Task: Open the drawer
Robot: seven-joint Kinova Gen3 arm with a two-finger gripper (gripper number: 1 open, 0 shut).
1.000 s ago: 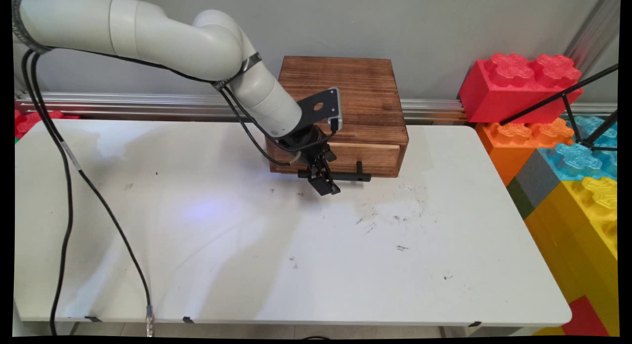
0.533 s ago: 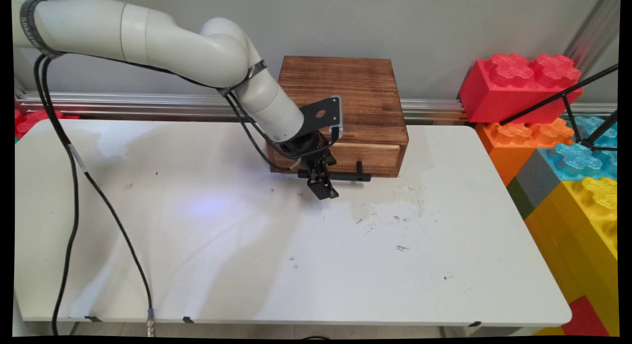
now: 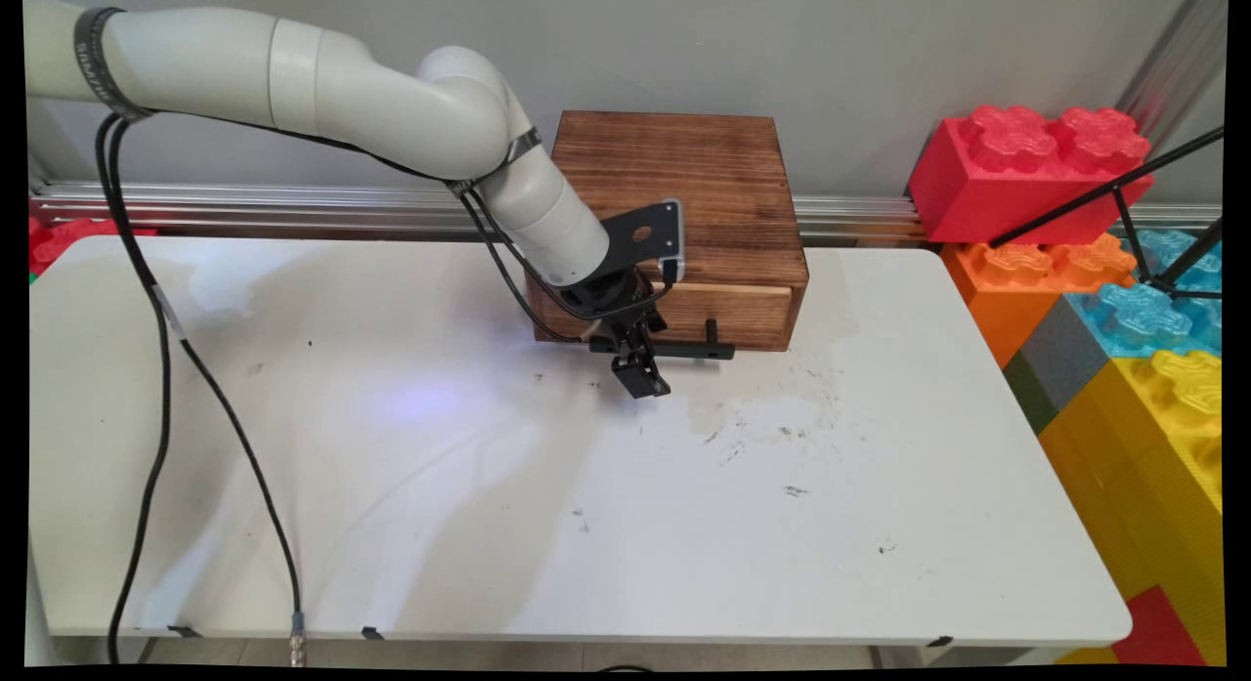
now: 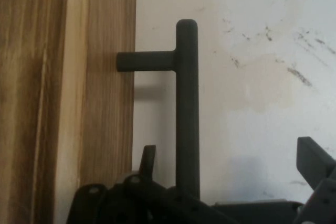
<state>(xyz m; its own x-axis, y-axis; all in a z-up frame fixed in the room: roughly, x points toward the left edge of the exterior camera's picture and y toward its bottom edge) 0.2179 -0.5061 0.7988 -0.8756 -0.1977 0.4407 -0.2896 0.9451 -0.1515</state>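
A dark wooden box [image 3: 674,188] stands at the back of the white table [image 3: 586,525], with a drawer front [image 3: 753,312] facing me. A black T-shaped handle [image 3: 699,350] sticks out from the drawer. My gripper [image 3: 640,373] hangs over the handle's left end, pointing down at the table. In the hand view the handle bar [image 4: 187,108] runs between the two fingers, close to the left fingertip [image 4: 148,156] and well apart from the right one [image 4: 314,161]. The gripper [image 4: 231,158] is open and straddles the bar without clamping it.
Large toy bricks are stacked past the table's right edge: a red brick [image 3: 1026,168], an orange brick [image 3: 1016,276], a blue brick [image 3: 1148,310] and a yellow brick [image 3: 1163,446]. A black tripod leg [image 3: 1104,194] crosses them. Black cables [image 3: 156,368] hang over the table's left part.
The arm's wrist has shifted a little to the right and lower, bringing the gripper slightly down at the handle's left end. The box and drawer have not moved.
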